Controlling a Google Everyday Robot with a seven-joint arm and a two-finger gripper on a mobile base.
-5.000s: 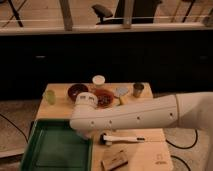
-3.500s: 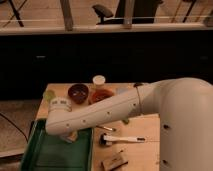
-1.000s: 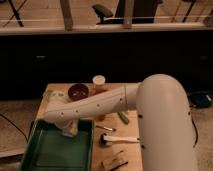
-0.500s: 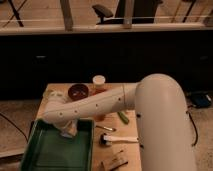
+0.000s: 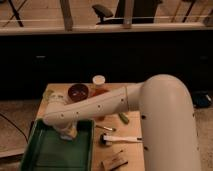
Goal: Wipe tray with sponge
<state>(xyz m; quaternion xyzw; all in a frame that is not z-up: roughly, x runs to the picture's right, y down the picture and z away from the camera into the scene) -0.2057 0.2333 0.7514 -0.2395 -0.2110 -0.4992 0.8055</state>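
The dark-green tray [image 5: 52, 152] lies at the front left of the wooden table. My white arm reaches across from the right, and its end, the gripper [image 5: 67, 131], hangs low over the tray's far part near the back rim. A pale whitish lump, the sponge [image 5: 69, 134], shows right under the gripper, at its fingertips, above the tray's floor. The arm hides how the gripper meets the sponge.
A reddish-brown bowl [image 5: 78, 91] and a white-capped orange jar [image 5: 99, 83] stand at the back of the table. A white-handled brush [image 5: 121, 139], a tan block [image 5: 114, 161] and a small green item [image 5: 123, 118] lie right of the tray.
Over five seconds the arm swung left from the table's middle to the tray's far part. In the last second it shifted only slightly.
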